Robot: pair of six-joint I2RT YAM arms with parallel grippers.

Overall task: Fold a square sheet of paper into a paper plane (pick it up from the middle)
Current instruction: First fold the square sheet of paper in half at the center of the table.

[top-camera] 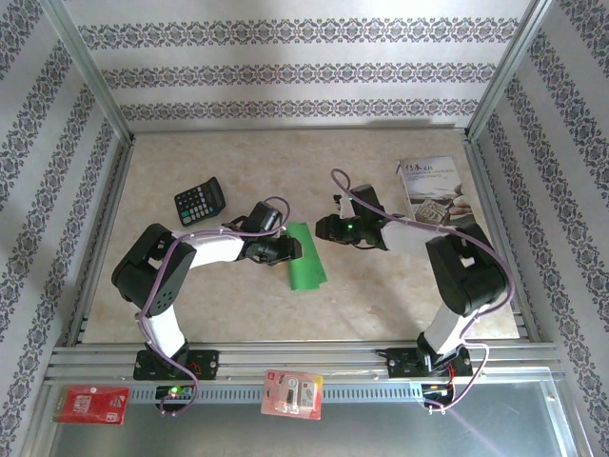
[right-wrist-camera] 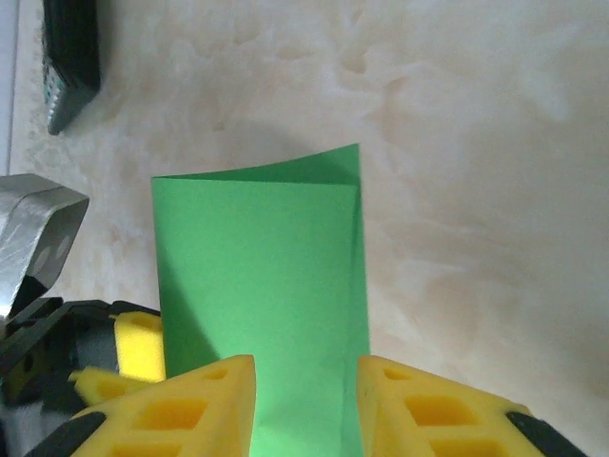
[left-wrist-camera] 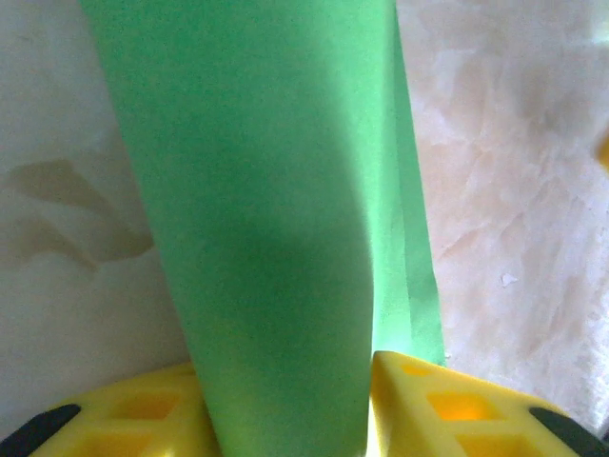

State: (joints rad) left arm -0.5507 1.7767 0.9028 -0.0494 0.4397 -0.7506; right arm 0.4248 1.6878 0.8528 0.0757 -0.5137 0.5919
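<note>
The square sheet of paper [top-camera: 306,262] is bright green and folded lengthwise into a narrow strip at the table's middle. It has no paper plane shape. My left gripper [top-camera: 293,249] reaches its left edge from the left. In the left wrist view the sheet [left-wrist-camera: 266,190] bows upward between the yellow fingers [left-wrist-camera: 447,409] of the open left gripper [left-wrist-camera: 285,367], with a thin bright gap at the right finger. My right gripper [top-camera: 324,228] is at the strip's far end. In the right wrist view it [right-wrist-camera: 306,360] stands open over the folded sheet [right-wrist-camera: 257,257], whose layers stand apart at the far end.
A black calculator [top-camera: 200,201] lies at the back left, also visible as the calculator [right-wrist-camera: 71,57] in the right wrist view. A white printed booklet [top-camera: 433,190] lies at the back right. Two red packets [top-camera: 293,393] sit on the near rail. Aluminium frame posts border the table.
</note>
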